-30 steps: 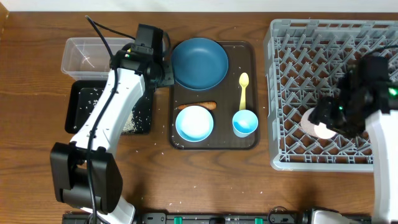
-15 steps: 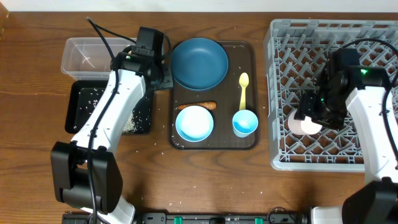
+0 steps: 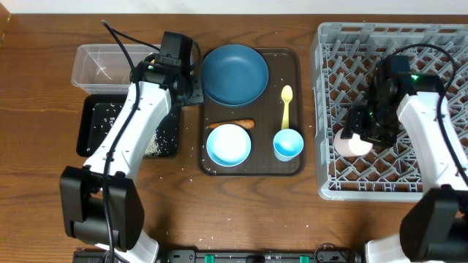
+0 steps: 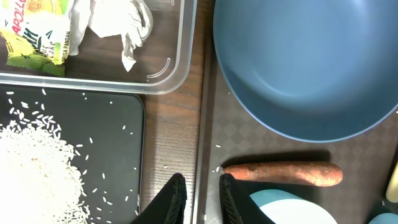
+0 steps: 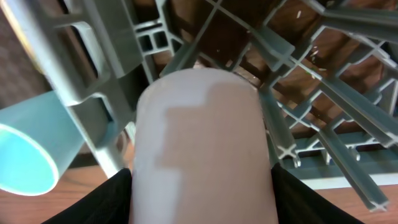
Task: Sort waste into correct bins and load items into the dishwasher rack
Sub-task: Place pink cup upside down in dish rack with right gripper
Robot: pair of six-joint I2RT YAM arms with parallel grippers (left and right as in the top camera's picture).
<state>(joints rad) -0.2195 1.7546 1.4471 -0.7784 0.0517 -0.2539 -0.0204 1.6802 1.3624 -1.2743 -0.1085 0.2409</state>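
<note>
left tool (image 4: 202, 199): barely parted, empty | carrot (image 4: 283, 174): 4 o'clock in left wrist view, long axis 9-to-3, nearer left arm | right tool (image 5: 202, 199): clamped on pink-and-white cup (image 5: 202, 143)

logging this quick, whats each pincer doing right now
left pincer: barely open, holding nothing
right pincer: closed on the pink-and-white cup

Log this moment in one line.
left gripper: narrowly open, over tray edge | right gripper: gripping pink cup inside rack | pending: carrot on tray
</note>
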